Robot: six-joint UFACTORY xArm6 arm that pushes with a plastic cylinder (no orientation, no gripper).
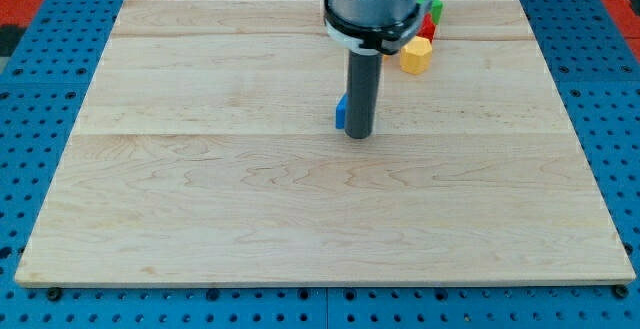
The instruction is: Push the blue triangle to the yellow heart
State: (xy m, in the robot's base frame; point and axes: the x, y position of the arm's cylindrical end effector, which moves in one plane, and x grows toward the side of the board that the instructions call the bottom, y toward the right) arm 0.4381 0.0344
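Rod hides most of blue block point(341, 113); shape unclear.

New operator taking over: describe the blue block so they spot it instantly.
Find the wooden board, then the dark rod at its centre. The blue block sits against the view's left of my tip, mostly hidden, the only blue piece, apart from the top-edge cluster.

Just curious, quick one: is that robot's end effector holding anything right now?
End effector: a plain rod that holds nothing; my tip rests on the board, right beside the blue block, on the view's right.
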